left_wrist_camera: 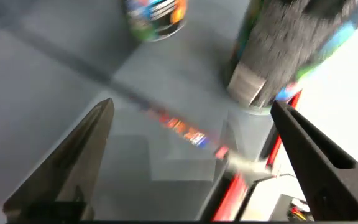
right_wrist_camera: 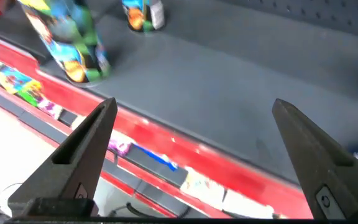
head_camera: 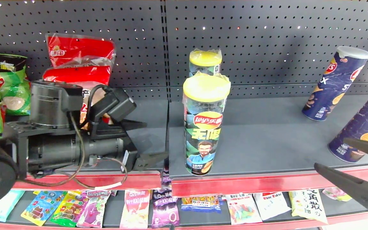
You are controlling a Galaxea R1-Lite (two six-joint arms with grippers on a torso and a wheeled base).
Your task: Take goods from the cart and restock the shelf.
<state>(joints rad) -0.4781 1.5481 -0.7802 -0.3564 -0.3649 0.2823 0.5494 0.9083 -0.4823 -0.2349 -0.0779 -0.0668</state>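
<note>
While the left tool [head_camera: 153, 140] hangs released at centre-left, a yellow-lidded chip can [head_camera: 204, 127] stands upright just beside it at the shelf [head_camera: 267, 134] front edge; red-and-yellow logo on label. Right tool [head_camera: 329, 152], lower right, also released, near two blue cans [head_camera: 334, 84].
</note>
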